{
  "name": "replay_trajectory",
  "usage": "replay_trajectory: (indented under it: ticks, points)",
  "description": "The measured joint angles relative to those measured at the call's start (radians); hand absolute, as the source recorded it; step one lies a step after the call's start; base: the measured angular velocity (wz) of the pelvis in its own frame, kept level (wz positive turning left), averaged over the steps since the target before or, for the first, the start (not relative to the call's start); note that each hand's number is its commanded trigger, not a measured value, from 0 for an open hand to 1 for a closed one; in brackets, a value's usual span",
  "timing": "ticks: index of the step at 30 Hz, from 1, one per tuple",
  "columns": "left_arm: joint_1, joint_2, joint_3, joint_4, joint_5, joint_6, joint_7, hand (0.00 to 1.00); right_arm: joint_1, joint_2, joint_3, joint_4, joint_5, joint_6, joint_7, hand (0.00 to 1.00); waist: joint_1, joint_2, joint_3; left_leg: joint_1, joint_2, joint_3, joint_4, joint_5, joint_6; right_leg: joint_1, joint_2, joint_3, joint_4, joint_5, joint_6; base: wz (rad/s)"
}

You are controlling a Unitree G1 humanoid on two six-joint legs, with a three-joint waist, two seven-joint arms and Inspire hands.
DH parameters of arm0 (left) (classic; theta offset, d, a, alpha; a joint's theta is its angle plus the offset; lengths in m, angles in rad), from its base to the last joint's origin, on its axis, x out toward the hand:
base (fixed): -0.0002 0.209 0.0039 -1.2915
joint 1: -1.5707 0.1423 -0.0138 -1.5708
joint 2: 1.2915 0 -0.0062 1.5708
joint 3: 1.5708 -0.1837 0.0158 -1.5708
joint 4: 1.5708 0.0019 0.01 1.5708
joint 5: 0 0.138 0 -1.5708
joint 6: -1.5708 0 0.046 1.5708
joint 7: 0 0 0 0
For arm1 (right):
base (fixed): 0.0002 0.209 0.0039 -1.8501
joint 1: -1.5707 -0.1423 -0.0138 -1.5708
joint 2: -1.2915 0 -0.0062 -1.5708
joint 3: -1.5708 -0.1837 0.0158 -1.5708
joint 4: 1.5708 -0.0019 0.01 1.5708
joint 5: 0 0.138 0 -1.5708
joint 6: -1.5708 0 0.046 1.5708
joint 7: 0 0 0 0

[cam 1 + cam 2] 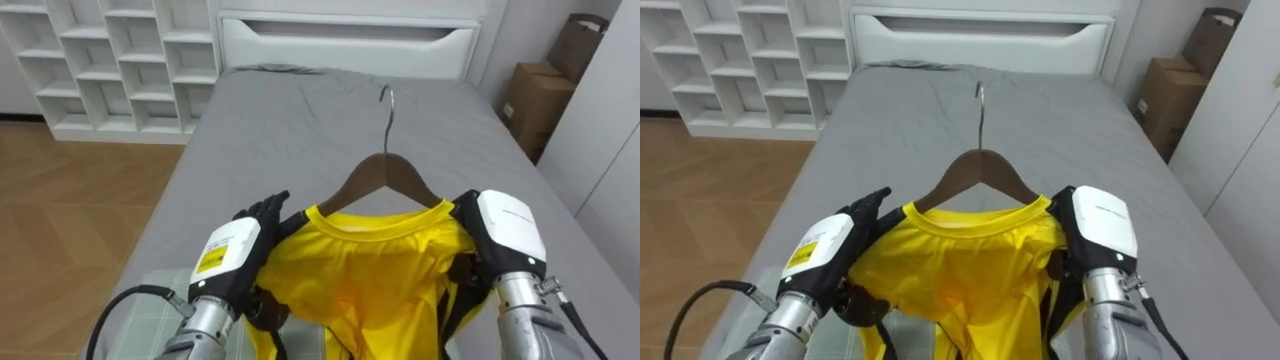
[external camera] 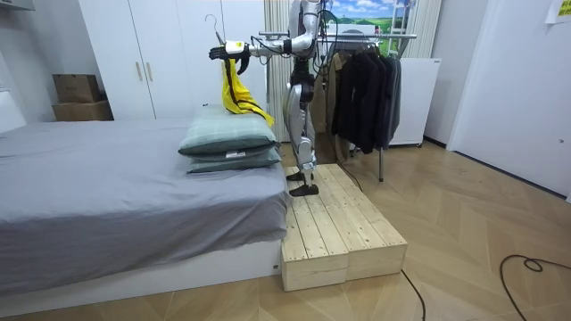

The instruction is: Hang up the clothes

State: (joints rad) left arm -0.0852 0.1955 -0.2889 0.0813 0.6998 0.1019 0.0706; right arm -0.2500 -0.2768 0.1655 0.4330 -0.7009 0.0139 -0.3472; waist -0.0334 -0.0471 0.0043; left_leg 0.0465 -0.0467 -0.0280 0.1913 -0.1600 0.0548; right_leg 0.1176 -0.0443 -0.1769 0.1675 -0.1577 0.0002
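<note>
lower centre of the left eye view: the left hand [image 1: 240, 250] has dark fingers resting open against one shoulder of the yellow shirt [image 1: 370, 275], not pinching the cloth. the right hand [image 1: 500, 235] sits against the other shoulder at the lower right, and how it grips i cannot tell. the shirt hangs between them, a smooth, slightly shiny knit with a ribbed round collar, falling in soft folds to the bottom edge.

so that part looks done: the shirt is already on the wooden hanger [image 1: 385, 175], a dark curved bar of polished wood with a thin bent metal hook standing up at mid frame.

behind it, the bed [image 1: 300, 120] runs up the frame, its grey matte sheet lightly creased, to a glossy white headboard [image 1: 345, 45] at the top. white cube shelves [image 1: 110, 60] are at the upper left and cardboard boxes [image 1: 540, 100] at the upper right.

what is left, i judge, is the hanging itself. in the room view the robot stands on a slatted wooden platform [image 2: 339, 227] facing the bed, with the metal clothes rack [image 2: 379, 36] and its dark garments [image 2: 366, 85] at its back, upper centre. the hook is not yet on the rail.
</note>
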Motion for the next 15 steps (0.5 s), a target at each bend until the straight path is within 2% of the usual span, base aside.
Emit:
replay_trajectory:
  ticks: [8,15]
  points:
    - [0.006,0.019,0.017,0.0,0.001,0.0,-0.015,0.0,0.0,-0.007,-0.107,0.075,0.037,-0.011,-0.023,1.0,-0.018,-0.007,-0.0024,0.002,-0.001,0.002,-0.002,0.0,0.0,0.0,-0.002,0.002,0.0,0.0,0.0,0.0]
    - [0.064,0.023,0.062,0.009,-0.001,0.0,-0.013,0.0,0.03,-0.007,-0.137,0.113,0.042,-0.007,-0.042,1.0,-0.031,-0.012,-0.0017,0.003,0.002,0.014,-0.01,0.0,0.0,-0.006,0.002,0.013,-0.001,0.0,0.0,-0.05]
